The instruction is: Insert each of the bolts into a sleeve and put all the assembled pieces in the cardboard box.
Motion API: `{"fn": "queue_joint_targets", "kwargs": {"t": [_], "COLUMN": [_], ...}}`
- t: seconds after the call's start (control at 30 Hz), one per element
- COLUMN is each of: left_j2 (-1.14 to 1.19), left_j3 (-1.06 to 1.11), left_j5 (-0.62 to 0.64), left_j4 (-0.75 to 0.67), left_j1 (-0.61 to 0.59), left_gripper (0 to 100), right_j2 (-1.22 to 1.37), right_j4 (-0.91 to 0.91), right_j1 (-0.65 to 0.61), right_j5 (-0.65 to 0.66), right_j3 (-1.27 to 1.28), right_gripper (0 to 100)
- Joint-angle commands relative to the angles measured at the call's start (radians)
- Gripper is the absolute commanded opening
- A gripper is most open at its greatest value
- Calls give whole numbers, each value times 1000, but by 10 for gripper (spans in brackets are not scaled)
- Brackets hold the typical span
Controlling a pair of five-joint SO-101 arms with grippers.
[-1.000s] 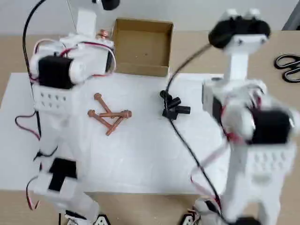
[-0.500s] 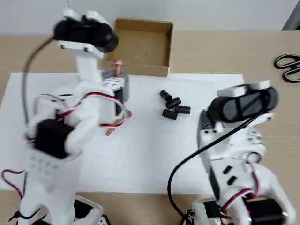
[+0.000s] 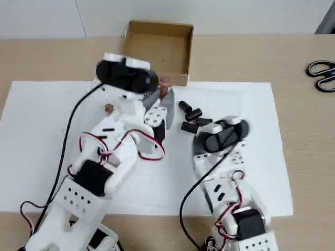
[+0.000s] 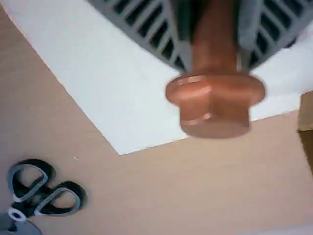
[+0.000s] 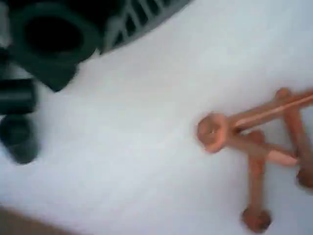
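left gripper [image 4: 213, 46] pinched a copper bolt [image 4: 215, 105] between its fingers, right gripper [image 5: 73, 24] pinched a black sleeve [image 5: 49, 41] too

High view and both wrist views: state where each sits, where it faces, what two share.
High view: above the table, looking down on both arms and the cardboard box.
Left wrist view: behind the left gripper, along its held bolt toward the scissors.
Right wrist view: behind the right gripper, over its sleeve and loose bolts.
Shared: scissors, high and left wrist views.
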Motion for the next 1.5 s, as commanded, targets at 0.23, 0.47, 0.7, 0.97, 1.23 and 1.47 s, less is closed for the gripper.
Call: {"fn": "queue_joint_targets", "kwargs": {"t": [0.23,0.47,0.7,0.97,1.23,1.47], "left_j2": [-173,-236,-235,-233,-233,-233], "left_j3": [189,351,424,526,550,552], "left_j5": [6,5,8,9,11,11], "left_j4": [-130,-339,-552,-637,-640,-683], "left_j1": [61,60,68,121,132,129], "left_gripper": [6,6,6,6,6,6], "right_j2": [-36,-48,-50,-50,-50,-50], "right_j4": [-45,-41,-41,-45,-38,-38], "right_j1": [-154,-153,-154,-157,-157,-193], "right_j5": [9,9,8,6,-71,-71], "right_j3": [11,11,11,8,-21,-21], "right_gripper": [4,4,4,4,4,4]}}
